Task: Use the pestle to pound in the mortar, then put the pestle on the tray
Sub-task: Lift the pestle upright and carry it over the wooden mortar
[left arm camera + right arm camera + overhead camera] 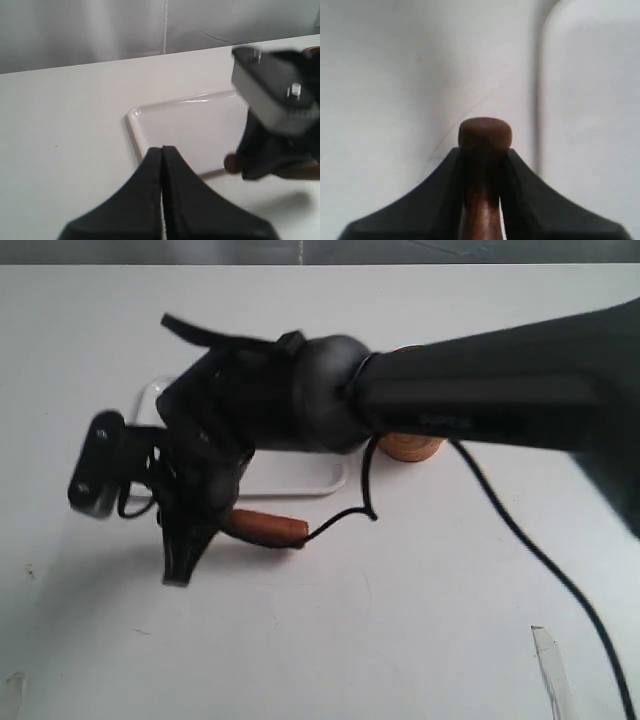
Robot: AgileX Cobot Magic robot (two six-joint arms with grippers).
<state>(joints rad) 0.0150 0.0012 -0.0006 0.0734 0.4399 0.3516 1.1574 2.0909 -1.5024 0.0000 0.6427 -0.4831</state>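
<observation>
1. Mostly hidden, the mortar (412,447) shows only as a sliver of light brown wood under the right arm (500,370), which sweeps in from the right of the exterior view. Its mouth cannot be seen.
2. The white tray (300,478) is also cut up by that arm, with only its near rim and a far-left corner showing there. The left wrist view gives one rounded corner and a bare floor, and the rest sits behind the right arm's camera box (274,97).
3. The right claw (485,150) is clamped on the pestle (485,131), one finger on each side of the thin neck. The small knob stands clear just past the fingertips.
4. In the exterior view the pestle's thick end pokes out sideways from the claw, toward the right. It lies roughly level over the white table (400,620), just in front of the tray's near rim. It is held clear of the table.
5. The right wrist view puts the knob over bare table, with the tray's rim close beside it rather than under it.
6. The left claw (162,152) has its fingers pressed together with nothing between them, and it hangs well away from the tray.
</observation>
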